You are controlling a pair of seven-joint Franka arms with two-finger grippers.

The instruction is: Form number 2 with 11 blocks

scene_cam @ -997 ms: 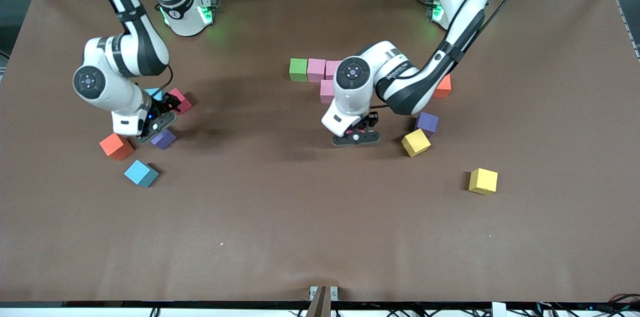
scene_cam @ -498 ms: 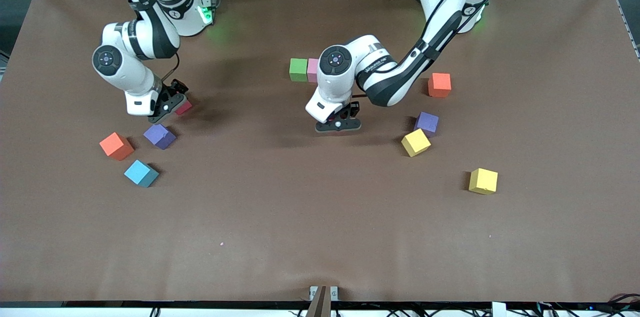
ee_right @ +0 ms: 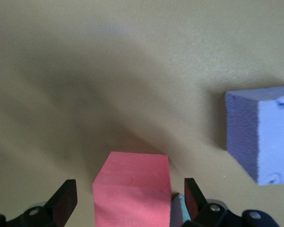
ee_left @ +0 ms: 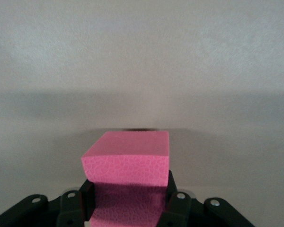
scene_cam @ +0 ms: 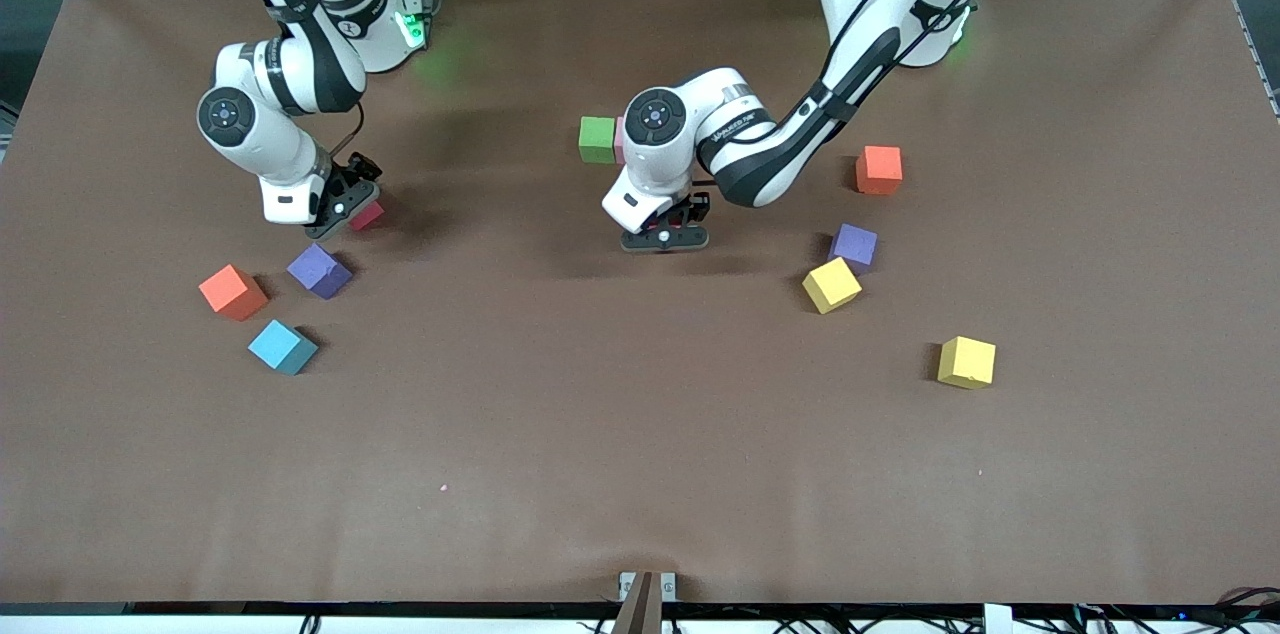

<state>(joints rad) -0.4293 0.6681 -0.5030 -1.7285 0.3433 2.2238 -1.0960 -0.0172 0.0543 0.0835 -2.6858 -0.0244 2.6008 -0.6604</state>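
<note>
Matte pink foam cube, light and squashy, sits pinched on opposite flat faces by the left gripper over mid-table; the right gripper straddles a red foam cube, fingers spread.

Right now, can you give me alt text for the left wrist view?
The left hand grips a pink block between its fingers, seen from just above; under it lies bare table with a band of shadow.

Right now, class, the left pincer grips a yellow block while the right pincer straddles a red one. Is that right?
Not quite. The block in the left pincer is pink, not yellow, as the left wrist view shows. The right pincer does straddle a red block.
</note>
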